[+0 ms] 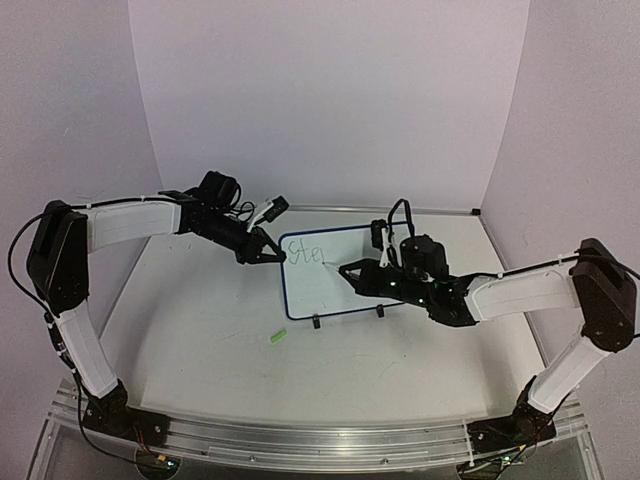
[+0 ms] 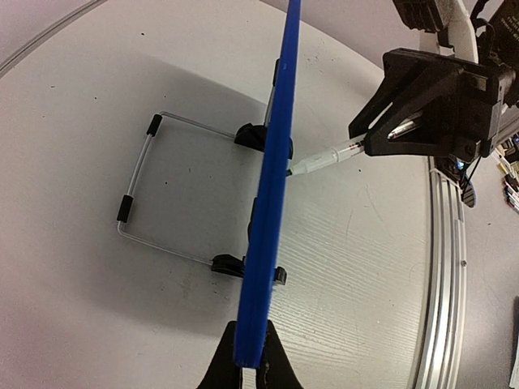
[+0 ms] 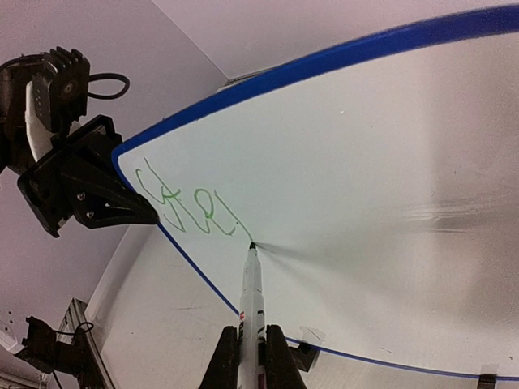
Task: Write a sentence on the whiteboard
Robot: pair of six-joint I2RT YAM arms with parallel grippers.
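Surface [image 1: 200, 330]: pale, both my arms reaching in over it from the near edge.

Whiteboard [image 1: 310, 295]: stands upright about mid-surface, a little toward the far side, writing face turned to the near right. It rests on two clip feet [image 2: 253, 136], with the wire stand [image 2: 142, 186] lying flat behind.

Left fingers [image 1: 268, 250]: closed on the board's left frame edge, bracing it.

Right fingers [image 1: 350, 272]: clamped on the marker [image 3: 250, 292], tip touching the board face.

Sentence [image 3: 182, 207]: only "Ste" legible, green, in the board's upper left corner. The tip sits just right of the last letter, so I judge the task barely begun, with the first word unfinished.

Green piece [image 1: 277, 337]: small, on the surface near the board's near left corner, possibly the cap.

Note for this stroke: keep tip pressure light and straight into the face, since the board rests only on its feet and my left hold. Keep letters small and level, leave room on the right, and do not let the left grip twist the frame.
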